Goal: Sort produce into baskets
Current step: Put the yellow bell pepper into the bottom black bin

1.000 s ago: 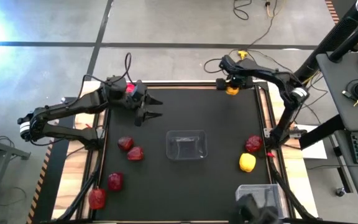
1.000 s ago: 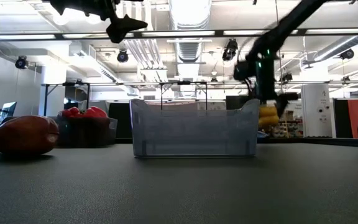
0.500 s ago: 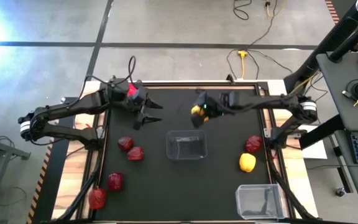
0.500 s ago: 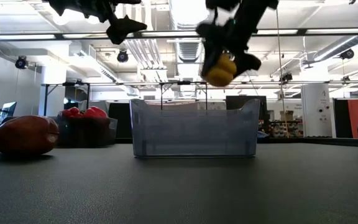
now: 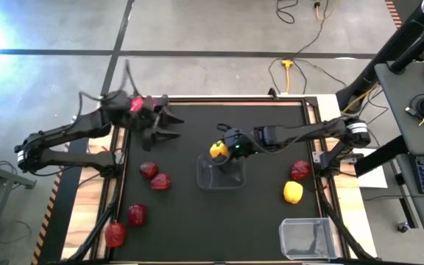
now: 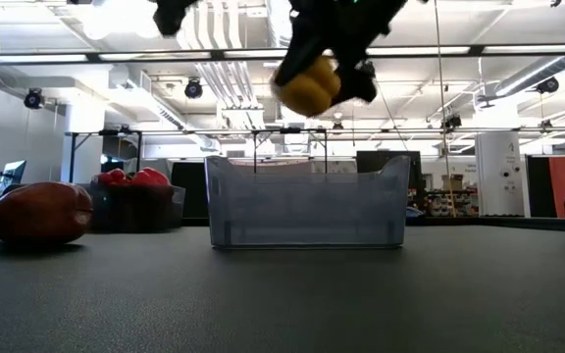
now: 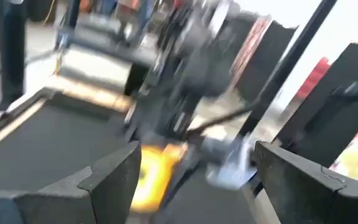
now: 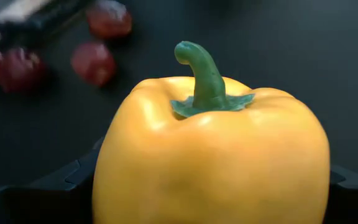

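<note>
We see the right gripper [image 5: 225,149] pinching a yellow pepper [image 5: 218,150] above the far-left rim of the clear tub [image 5: 221,172] at mid-table. The left gripper [image 5: 169,125], fingers spread and empty, hangs near the far-left corner. Red fruit [image 5: 154,176] lies left; the black mat [image 5: 263,221] between is bare.

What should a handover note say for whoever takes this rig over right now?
Right gripper: shut on a yellow pepper, carried in the air near the far left corner of the middle clear basket, which looks empty.
Left gripper: open, empty, raised over the table's far left by the dark basket holding red peppers.
Loose on the table: four red pieces at left, a red one and a yellow pepper at right.
Second clear basket at the near right.
Left: drop this pepper, then sort the rest.
</note>
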Controlling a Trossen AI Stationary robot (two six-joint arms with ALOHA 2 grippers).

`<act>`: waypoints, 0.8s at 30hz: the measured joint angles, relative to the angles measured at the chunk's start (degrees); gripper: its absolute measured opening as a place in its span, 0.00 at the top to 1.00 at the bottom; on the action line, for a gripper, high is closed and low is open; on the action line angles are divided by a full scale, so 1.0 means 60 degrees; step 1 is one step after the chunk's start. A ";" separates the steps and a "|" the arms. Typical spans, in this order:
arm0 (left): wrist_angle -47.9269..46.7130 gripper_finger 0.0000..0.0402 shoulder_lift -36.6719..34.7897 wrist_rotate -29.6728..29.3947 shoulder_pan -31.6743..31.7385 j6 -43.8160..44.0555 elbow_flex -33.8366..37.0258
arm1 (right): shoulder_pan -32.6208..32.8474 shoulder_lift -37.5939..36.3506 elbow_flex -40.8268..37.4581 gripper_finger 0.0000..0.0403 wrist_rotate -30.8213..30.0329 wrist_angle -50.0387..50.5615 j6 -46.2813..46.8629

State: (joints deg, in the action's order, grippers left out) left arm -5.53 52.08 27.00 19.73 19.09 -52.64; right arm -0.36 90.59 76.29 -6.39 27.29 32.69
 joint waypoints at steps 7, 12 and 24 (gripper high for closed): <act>0.0651 0.27 -0.0970 -0.1140 -0.0941 0.1386 -0.0007 | 0.0215 0.1327 0.0002 0.21 0.0907 -0.1430 -0.1948; 0.0668 0.26 -0.1359 -0.3056 -0.2428 0.1973 -0.0007 | 0.0395 0.2082 0.0011 0.21 0.0889 -0.2250 -0.2951; 0.0670 0.26 -0.0504 -0.9692 -0.6918 0.2272 0.0012 | 0.0634 0.3060 -0.0169 0.21 0.0812 -0.3801 -0.3956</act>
State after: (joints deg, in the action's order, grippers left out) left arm -1.51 49.06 -31.15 -21.78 32.72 -52.57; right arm 3.44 108.95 75.28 -1.52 4.48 8.95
